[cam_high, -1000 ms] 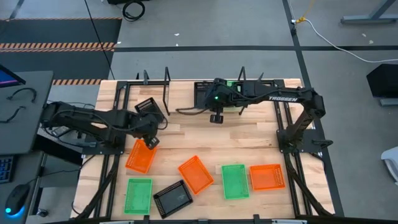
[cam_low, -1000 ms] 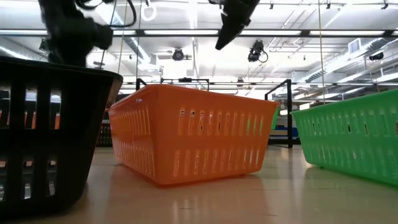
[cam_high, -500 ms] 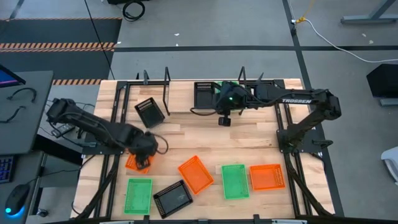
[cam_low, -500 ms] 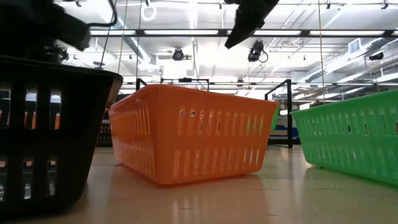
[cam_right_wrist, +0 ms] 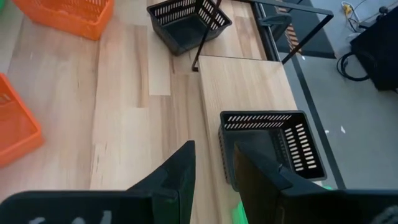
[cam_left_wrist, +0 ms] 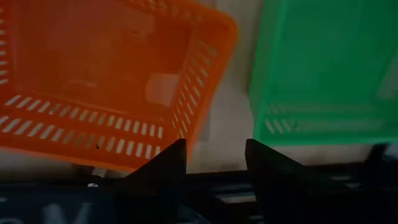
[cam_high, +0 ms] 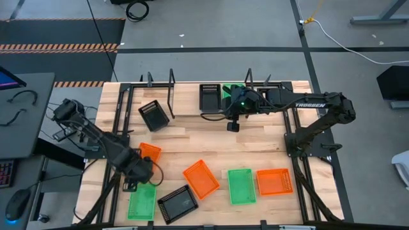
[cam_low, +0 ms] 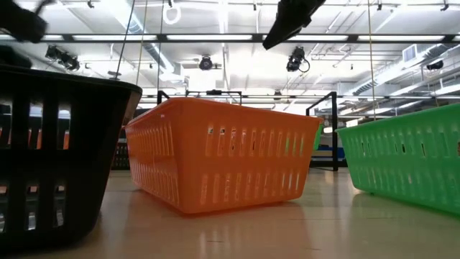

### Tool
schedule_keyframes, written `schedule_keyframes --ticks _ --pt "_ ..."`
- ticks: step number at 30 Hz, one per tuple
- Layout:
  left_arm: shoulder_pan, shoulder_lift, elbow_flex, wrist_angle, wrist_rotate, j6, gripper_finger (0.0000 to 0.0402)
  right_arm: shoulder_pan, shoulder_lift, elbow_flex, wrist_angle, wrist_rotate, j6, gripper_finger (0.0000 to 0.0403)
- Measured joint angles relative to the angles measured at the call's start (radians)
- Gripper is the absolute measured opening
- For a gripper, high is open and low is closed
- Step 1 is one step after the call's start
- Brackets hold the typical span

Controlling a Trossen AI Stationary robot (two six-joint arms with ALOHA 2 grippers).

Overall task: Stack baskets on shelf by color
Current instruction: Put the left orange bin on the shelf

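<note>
Perforated plastic baskets [cam_low: 223, 155] with a slight sheen sit on the smooth, light wooden tabletop [cam_high: 255, 137].

Bare tabletop [cam_high: 255, 144] mid-table gives me passage; baskets crowd the front edge [cam_high: 204, 179] (shelf rods [cam_high: 171, 86] fence the back).

You are working in a large industrial lab or workshop hall. Look past the wooden table [cam_high: 211, 137]: a bare grey concrete floor [cam_high: 211, 61] with loose cables [cam_high: 332, 35], striped hazard tape [cam_high: 61, 46], a monitor [cam_high: 7, 80] and mouse [cam_high: 16, 204] alongside, and overhead strip lights [cam_low: 215, 37], pipes and metal racks [cam_low: 327, 129].
</note>
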Motion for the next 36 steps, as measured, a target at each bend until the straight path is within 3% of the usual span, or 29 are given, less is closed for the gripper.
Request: schedule_keyframes --ticks 4,9,18,24,28,33,36 --pt "-0.062 0.03 0.0 -0.005 -0.067 -0.002 0.0172 0.0 0.0 0.0 0.0 0.001 0.018 0.0114" --pt "-0.06 0.071 0.0 0.003 -0.165 -0.006 0.0172 0.0 0.0 0.0 0.0 0.001 0.024 0.0114" --pt "-0.075 0.158 -0.005 0.025 -0.132 0.009 0.0172 0.025 0.001 0.0 -0.023 -0.005 0.036 0.0114" --pt "-0.065 0.162 -0.005 0.076 -0.225 0.015 0.0168 0.036 0.001 0.0 -0.022 0.004 0.03 0.0114" --pt "-0.041 0.162 -0.005 0.087 -0.229 0.027 0.0125 0.037 0.001 0.0 -0.022 0.004 0.042 0.0114" --pt "-0.025 0.162 -0.005 0.112 -0.245 0.028 0.002 0.042 0.002 0.0 -0.023 0.007 0.062 0.0114" --pt "-0.021 0.162 -0.005 0.123 -0.265 0.022 0.0016 0.049 0.002 0.0 -0.009 0.007 0.063 0.0114"
